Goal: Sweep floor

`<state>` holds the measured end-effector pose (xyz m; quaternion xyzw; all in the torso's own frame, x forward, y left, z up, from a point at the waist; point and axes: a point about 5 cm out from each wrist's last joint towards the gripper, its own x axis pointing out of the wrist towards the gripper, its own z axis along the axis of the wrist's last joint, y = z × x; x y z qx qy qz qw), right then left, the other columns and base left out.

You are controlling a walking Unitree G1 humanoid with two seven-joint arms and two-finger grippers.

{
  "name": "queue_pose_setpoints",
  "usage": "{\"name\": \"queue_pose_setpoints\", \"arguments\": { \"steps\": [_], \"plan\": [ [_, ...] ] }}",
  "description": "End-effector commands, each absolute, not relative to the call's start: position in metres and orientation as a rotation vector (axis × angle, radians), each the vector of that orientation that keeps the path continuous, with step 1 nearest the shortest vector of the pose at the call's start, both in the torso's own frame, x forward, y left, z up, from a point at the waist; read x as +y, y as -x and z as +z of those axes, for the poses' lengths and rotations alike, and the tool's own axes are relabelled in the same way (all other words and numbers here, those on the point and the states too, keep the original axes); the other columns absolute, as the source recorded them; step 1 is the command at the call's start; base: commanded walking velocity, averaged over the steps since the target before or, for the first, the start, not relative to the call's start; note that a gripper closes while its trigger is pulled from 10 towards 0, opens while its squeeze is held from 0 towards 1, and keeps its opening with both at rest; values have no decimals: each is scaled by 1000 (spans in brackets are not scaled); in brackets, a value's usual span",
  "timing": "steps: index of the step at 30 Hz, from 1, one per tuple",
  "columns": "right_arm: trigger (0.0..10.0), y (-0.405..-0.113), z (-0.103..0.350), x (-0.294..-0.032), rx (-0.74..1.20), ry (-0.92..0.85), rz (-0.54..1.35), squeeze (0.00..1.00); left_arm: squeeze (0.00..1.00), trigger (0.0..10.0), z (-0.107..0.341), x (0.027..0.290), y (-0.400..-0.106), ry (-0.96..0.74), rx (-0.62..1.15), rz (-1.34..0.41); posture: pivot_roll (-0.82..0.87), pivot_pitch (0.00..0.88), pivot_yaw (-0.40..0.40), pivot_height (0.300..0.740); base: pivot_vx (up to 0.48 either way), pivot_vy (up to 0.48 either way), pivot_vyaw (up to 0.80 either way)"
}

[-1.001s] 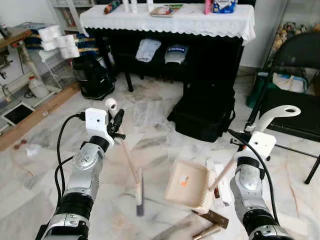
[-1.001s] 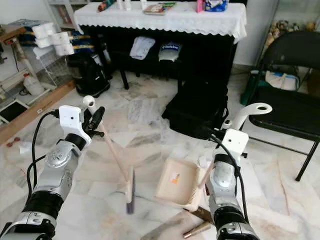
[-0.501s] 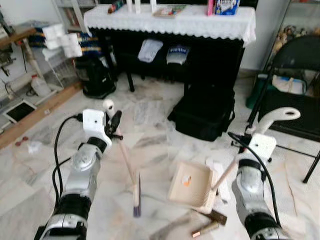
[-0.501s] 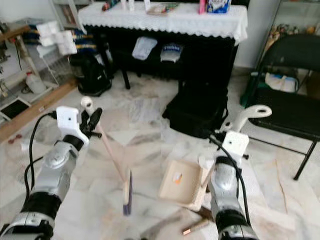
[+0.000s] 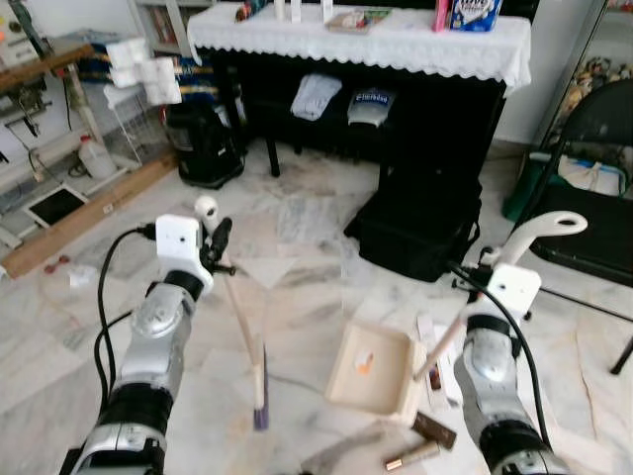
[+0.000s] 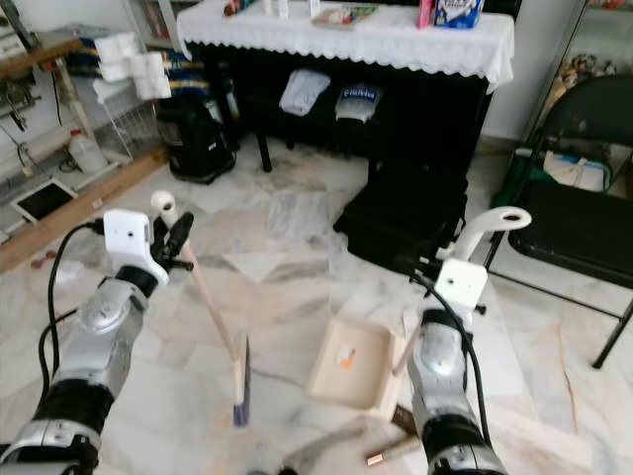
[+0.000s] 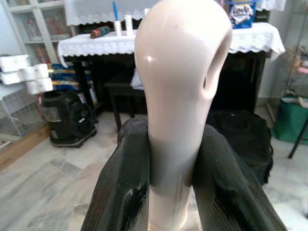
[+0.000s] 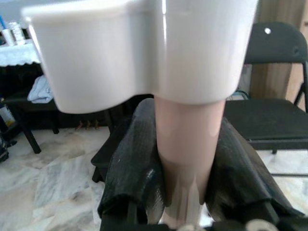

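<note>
1. One broom [image 5: 247, 336], one dustpan [image 5: 374, 368] and two grippers are at work over the marble floor [image 5: 307, 287].
2. The broom has a pale beige handle with a rounded, holed tip and a dark bristle head; it slants down from the left gripper [image 7: 166, 163] to the floor, left of the dustpan.
3. The left gripper's two black fingers [image 7: 125, 187] are closed tight against the broom handle just below its tip.
4. The dustpan is a cream, square tray with a small orange scrap [image 5: 364, 363] inside, on the floor to the right of the broom head; its beige handle rises to the right gripper [image 8: 185, 159].
5. The right gripper's fingers [image 8: 132, 168] are clamped on the dustpan handle under its white looped top.
6. Two brown sticks [image 5: 420, 443] lie near the dustpan's near right corner.
</note>
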<state>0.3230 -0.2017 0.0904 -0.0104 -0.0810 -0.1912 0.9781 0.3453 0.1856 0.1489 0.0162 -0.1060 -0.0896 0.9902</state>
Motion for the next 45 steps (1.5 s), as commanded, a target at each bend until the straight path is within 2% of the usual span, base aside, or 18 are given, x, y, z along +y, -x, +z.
{"name": "queue_pose_setpoints", "arguments": {
  "steps": [1,31,45],
  "plan": [
    [10000,-327,102,-204,-211,17,-390,0,0,10000,153,184,-346,-39,-233,-182,53,55,94,740,0,-480,-788],
    [10000,-324,95,-205,-171,55,-381,0,0,10000,145,191,-344,-32,-212,-154,51,52,91,740,0,-28,0],
    [10000,-308,88,-248,-127,170,-460,0,0,10000,136,191,-343,-36,-189,-151,18,45,91,740,0,0,0]
  ]
}}
